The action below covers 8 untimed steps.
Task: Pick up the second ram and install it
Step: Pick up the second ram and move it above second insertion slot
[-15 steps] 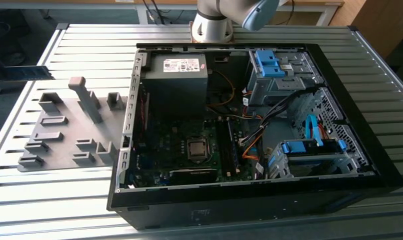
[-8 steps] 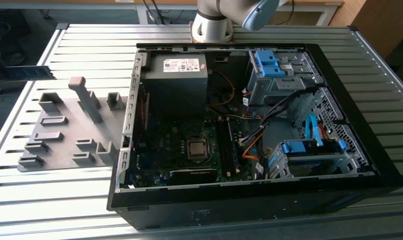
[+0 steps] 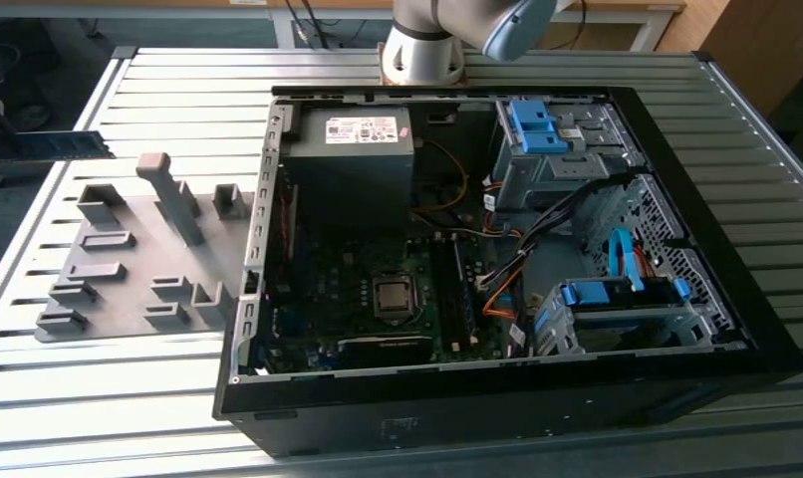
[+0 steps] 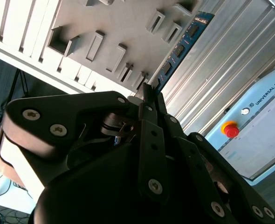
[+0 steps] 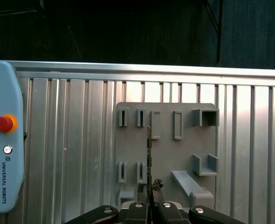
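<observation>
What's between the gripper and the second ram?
Nothing: in both wrist views the gripper is clamped directly on one end of the second ram.

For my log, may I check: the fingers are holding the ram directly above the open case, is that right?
Not quite. The fingers do hold the ram, but it is not above the case: the exterior view shows it far out at that view's left, near the grey plate and clear of the case.

Lettering [image 5: 2, 179] along teach pendant [image 5: 9, 93] edge, white printed label [image 3: 359, 128] on power supply [image 3: 355, 174]
</observation>
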Available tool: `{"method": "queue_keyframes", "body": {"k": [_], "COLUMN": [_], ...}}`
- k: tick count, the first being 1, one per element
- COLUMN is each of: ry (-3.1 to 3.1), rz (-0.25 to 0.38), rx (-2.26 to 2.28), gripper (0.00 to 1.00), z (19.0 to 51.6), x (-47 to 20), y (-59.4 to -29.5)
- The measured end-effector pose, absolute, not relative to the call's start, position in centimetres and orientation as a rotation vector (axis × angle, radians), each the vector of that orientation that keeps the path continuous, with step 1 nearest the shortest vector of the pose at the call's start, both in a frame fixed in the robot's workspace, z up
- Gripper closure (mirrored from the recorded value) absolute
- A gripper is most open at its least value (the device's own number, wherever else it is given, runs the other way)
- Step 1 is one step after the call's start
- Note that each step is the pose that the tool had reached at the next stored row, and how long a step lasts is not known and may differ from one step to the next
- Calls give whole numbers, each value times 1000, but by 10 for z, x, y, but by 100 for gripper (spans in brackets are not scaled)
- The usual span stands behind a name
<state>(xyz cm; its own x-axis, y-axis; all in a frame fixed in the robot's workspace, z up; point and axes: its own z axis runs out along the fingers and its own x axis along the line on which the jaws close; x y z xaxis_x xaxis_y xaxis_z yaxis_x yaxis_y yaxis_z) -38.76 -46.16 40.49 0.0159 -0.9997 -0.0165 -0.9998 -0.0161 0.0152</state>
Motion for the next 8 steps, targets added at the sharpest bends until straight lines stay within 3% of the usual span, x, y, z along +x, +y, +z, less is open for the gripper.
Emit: {"method": "queue_keyframes", "body": {"k": [8], "ry": [2203], "rz": [35], "rx": [-2238], "gripper": [86], "z": [405], "x": [-386], "y": [-462]}}
